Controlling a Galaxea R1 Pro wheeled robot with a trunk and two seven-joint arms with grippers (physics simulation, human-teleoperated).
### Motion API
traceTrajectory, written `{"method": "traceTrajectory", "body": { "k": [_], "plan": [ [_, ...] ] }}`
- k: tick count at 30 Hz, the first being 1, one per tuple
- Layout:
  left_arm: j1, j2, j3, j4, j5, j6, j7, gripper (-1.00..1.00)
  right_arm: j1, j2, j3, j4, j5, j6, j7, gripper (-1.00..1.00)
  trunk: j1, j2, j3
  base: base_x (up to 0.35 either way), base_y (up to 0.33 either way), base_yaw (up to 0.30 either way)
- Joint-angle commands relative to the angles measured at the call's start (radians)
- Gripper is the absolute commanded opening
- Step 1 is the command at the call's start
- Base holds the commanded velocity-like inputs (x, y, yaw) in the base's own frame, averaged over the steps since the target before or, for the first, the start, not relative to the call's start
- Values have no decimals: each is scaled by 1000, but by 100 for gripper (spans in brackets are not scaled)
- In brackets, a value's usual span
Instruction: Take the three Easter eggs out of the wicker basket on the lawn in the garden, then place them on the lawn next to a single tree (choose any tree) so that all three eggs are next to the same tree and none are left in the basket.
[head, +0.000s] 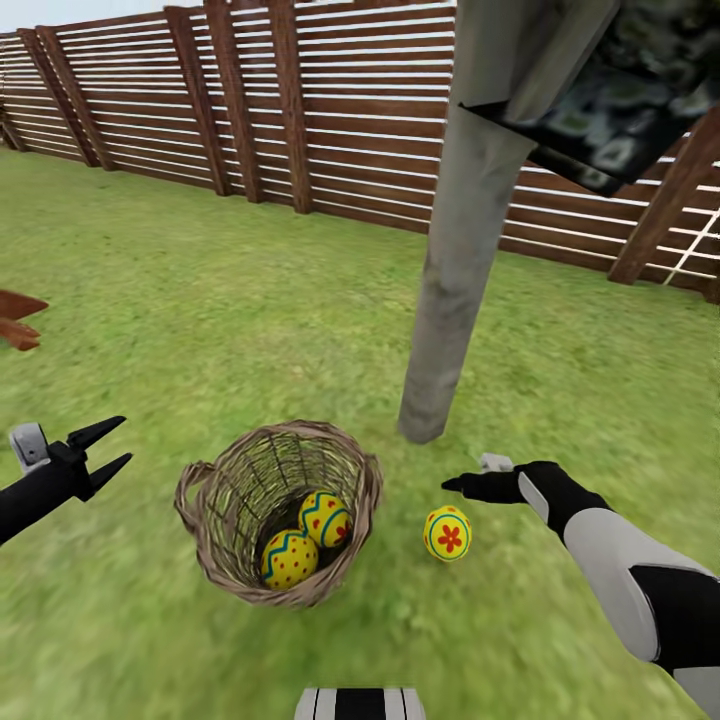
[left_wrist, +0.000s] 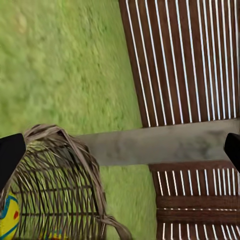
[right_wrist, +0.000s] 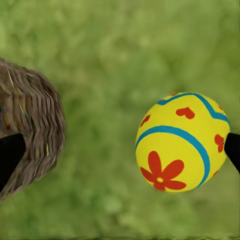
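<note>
Bright green grass lawn (head: 200, 300) fills the frame, with a brown slatted wooden fence (head: 330, 110) across the top. At lower centre the small brown woven wicker basket (head: 215, 545) holds two yellow Easter eggs with red flowers and blue zigzags (head: 305, 540). A third egg (head: 447, 533) lies on the grass just right of the basket, near the foot of the thick pale grey tree trunk (head: 455, 270). The left gripper (head: 103, 447), at lower left, is spread wide and empty. The right gripper (head: 462, 484), just above the loose egg, holds nothing; its fingers' spread I cannot tell
</note>
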Motion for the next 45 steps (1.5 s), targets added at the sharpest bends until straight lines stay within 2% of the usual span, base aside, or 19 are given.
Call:
{"method": "traceTrajectory", "body": {
  "k": [1, 7, 8, 9, 10, 14, 17, 20, 22, 23, 27, 30, 33, 37, 38, 39, 43, 44, 45],
  "plan": [
    [-1, 0, 1, 1, -9, 4, -9, 100, 0, 0, -5, -1, -9, 14, 1, 100, -1, 0, 3, -257, 77, 0],
    [0, 2, 1, 1, -9, 6, -9, 100, 0, -7, -9, -32, -46, 48, 2, 100, -4, 1, 26, -282, 93, 0],
    [0, 4, 1, 1, -9, 7, -9, 100, 0, -14, -15, -62, -110, 255, 2, 100, -4, 2, 30, -96, 28, 0],
    [0, 5, 1, 1, -9, 7, -9, 100, 0, -19, -22, -73, -110, 278, 2, 100, -5, 2, 34, -76, 18, 0],
    [0, 6, 1, 1, -9, 8, -9, 100, 0, -33, -64, -137, -110, 334, 2, 100, -5, 2, 38, -253, 38, 0],
    [0, 6, 1, 1, -9, 8, -9, 100, 1, -48, -103, -199, -110, 393, 1, 100, -7, 3, 54, -269, 71, 0],
    [0, 7, 1, 1, -9, 8, -9, 100, 3, -81, -112, -219, -113, 406, 2, 100, -8, 4, 65, -79, 23, 0],
    [0, 7, 1, 1, -9, 8, -9, 100, 7, -107, -148, -242, -158, 409, 10, 100, -10, 4, 77, -18, 5, 0],
    [0, 6, 1, 1, -9, 8, -9, 100, 9, -139, -172, -265, -230, 411, 81, 100, -10, 5, 84, -4, 1, 0],
    [0, 6, 1, 1, -8, 8, -9, 100, 11, -149, -175, -272, -243, 412, 121, 100, -11, 5, 88, -2, 1, 0],
    [0, 6, 1, 1, -9, 8, -9, 100, 15, -168, -177, -286, -261, 440, 357, 100, -13, 6, 104, 0, 0, 0],
    [0, 6, 1, 1, -8, 8, -9, 100, 25, -166, -170, -287, -263, 446, 480, 100, -14, 7, 115, 0, 0, 0],
    [0, 4, 1, 1, -9, 8, -9, 100, 34, -164, -125, -289, -262, 447, 565, 100, -15, 7, 127, 0, 0, 0],
    [0, 3, 1, 1, -9, 8, -9, 100, 36, -154, -13, -291, -260, 445, 591, 100, -17, 8, 142, 0, 0, 0],
    [0, 2, 1, 1, -9, 8, -9, 100, 37, -129, 43, -292, -259, 441, 589, 100, -18, 9, 146, 0, 0, 0],
    [0, 2, 1, 1, -9, 8, -9, 100, 37, -114, 71, -292, -258, 439, 587, 100, -18, 9, 150, 0, 0, 0],
    [0, 1, 1, 1, -9, 8, -9, 100, 37, -53, 160, -293, -257, 437, 585, 100, -20, 10, 166, 0, 0, 0],
    [0, 1, 1, 1, -9, 8, -9, 100, 38, -20, 192, -295, -254, 435, 581, 100, -20, 10, 170, 0, 0, 0],
    [0, 1, 1, 1, -9, 7, -9, 100, 38, -6, 207, -302, -251, 434, 575, 100, -20, 10, 170, 0, 0, 0]
  ]
}}
